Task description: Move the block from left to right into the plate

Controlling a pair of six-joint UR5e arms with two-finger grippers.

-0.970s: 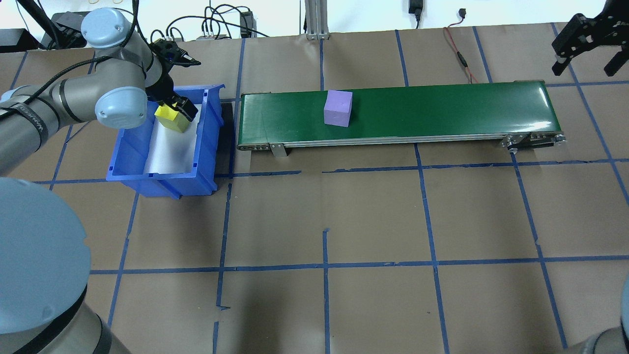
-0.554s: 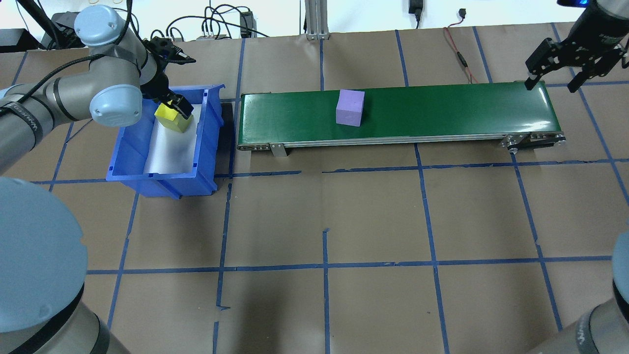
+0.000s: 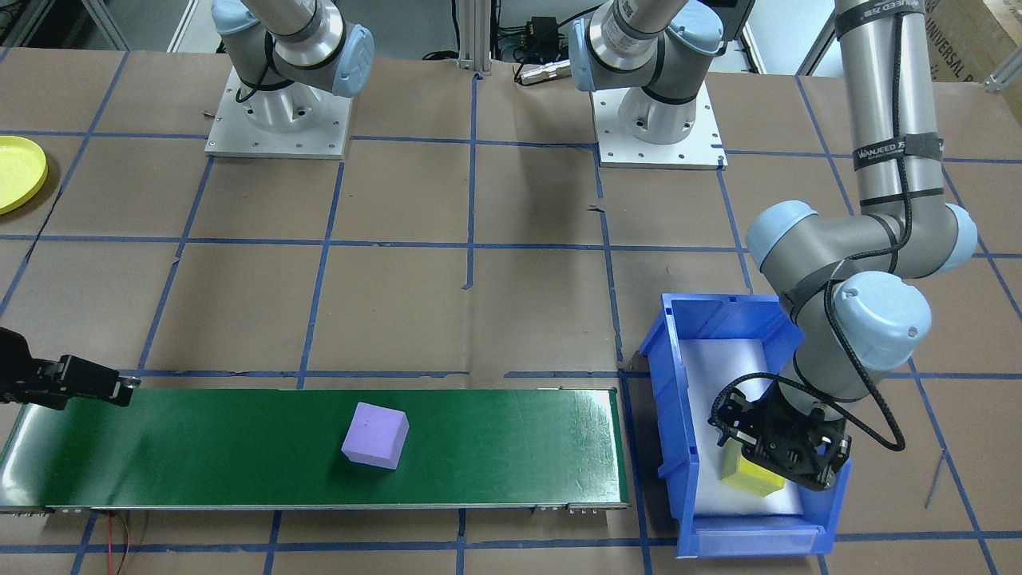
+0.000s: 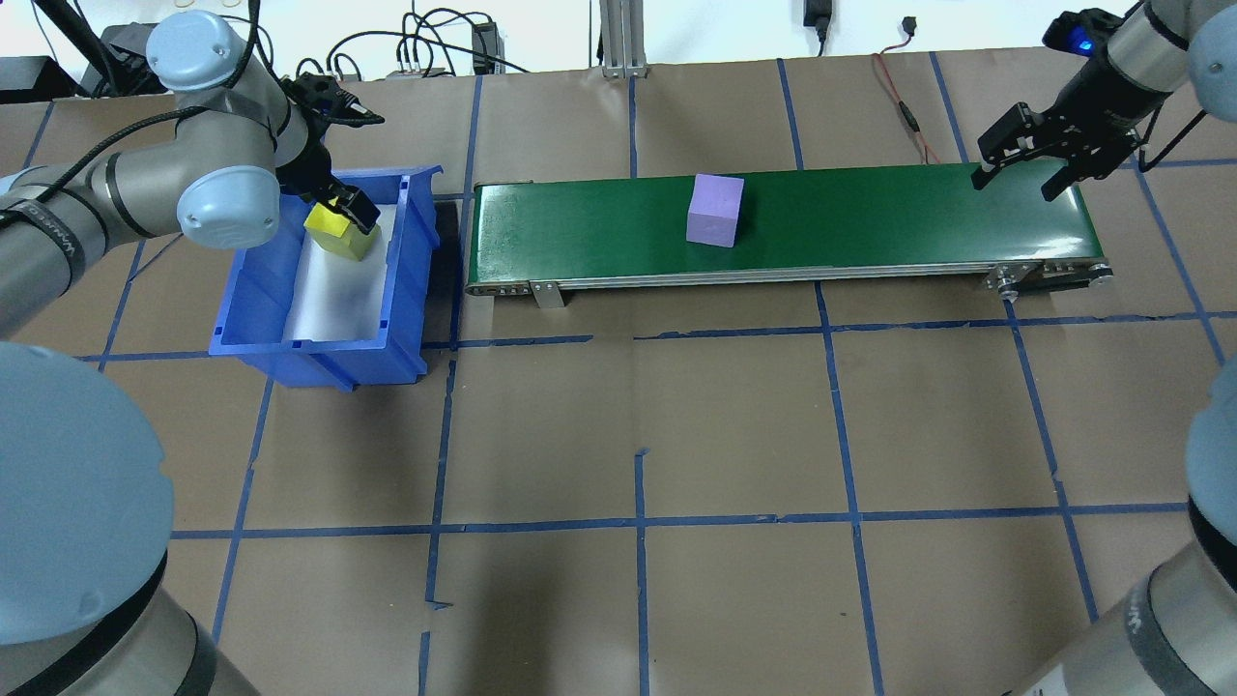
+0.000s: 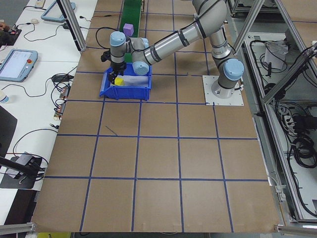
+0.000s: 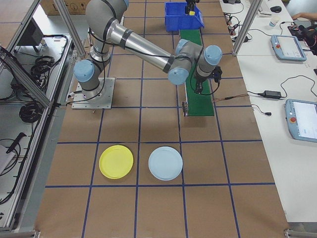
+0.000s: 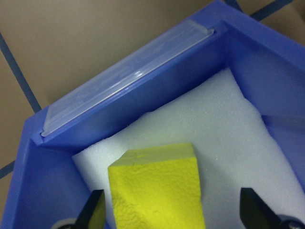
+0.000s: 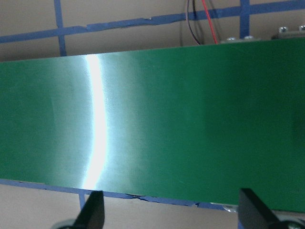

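You see a purple block (image 4: 715,210) mid-belt on the green conveyor (image 4: 870,208); blue bin (image 4: 253,319) at 9 o'clock of it holds a yellow block (image 4: 338,232); yellow plate (image 6: 116,162) sits beside a pale blue plate (image 6: 166,163); left gripper (image 4: 344,209) spread wide around the yellow block, contact unclear; right gripper (image 4: 1026,174) wide open, empty, above the belt's end.

The left gripper's body is above the walls of the blue plastic bin (image 4: 253,290). Above the long green conveyor belt (image 4: 870,222), only the purple foam cube (image 4: 715,210) stands between the two grippers.
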